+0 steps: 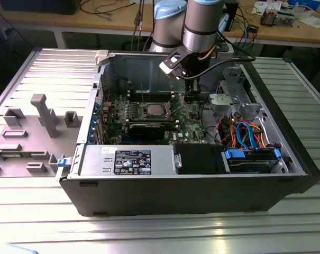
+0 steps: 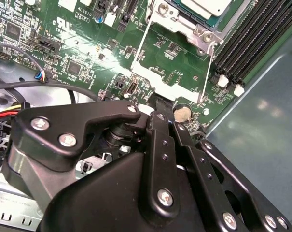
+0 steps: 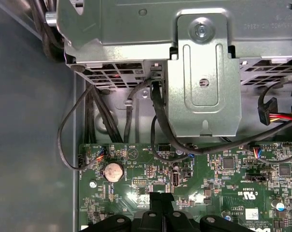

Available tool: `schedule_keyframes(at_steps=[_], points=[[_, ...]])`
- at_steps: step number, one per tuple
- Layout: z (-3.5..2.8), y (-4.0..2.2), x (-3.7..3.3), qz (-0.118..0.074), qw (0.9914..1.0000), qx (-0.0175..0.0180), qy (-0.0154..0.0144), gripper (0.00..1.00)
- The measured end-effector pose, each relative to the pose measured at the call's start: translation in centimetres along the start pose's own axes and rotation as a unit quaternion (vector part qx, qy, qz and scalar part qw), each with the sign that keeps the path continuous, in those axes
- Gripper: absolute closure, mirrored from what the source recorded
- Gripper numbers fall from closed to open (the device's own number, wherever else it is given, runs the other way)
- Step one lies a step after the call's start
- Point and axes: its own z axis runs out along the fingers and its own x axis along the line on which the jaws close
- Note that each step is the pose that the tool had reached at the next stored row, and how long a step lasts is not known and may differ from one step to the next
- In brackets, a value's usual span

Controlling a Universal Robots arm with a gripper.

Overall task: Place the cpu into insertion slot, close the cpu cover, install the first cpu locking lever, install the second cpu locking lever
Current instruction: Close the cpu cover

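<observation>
The cpu (image 1: 153, 110), a flat square chip with a silver-grey metal top and a thin green edge, lies face up in the insertion slot (image 2: 184, 26), just beside the memory slots (image 2: 252, 43). Being square, it has no long axis, and its edges run parallel to those slots. The gripper (image 2: 158, 102), fingers pressed together and holding nothing, hangs low over the green board (image 2: 174, 53) near the memory slots' clipped ends.

Bright overhead light, glare streaking the table (image 1: 149, 233).

The cpu (image 2: 203, 6) lies in the insertion slot (image 2: 184, 26) on the circuit board (image 2: 63, 29)
</observation>
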Motion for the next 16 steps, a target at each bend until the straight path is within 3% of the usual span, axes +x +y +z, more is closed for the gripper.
schedule_keyframes(at_steps=[16], points=[[-0.03, -0.83, -0.01, 0.0, 1.0, 0.0, 0.0, 0.89]])
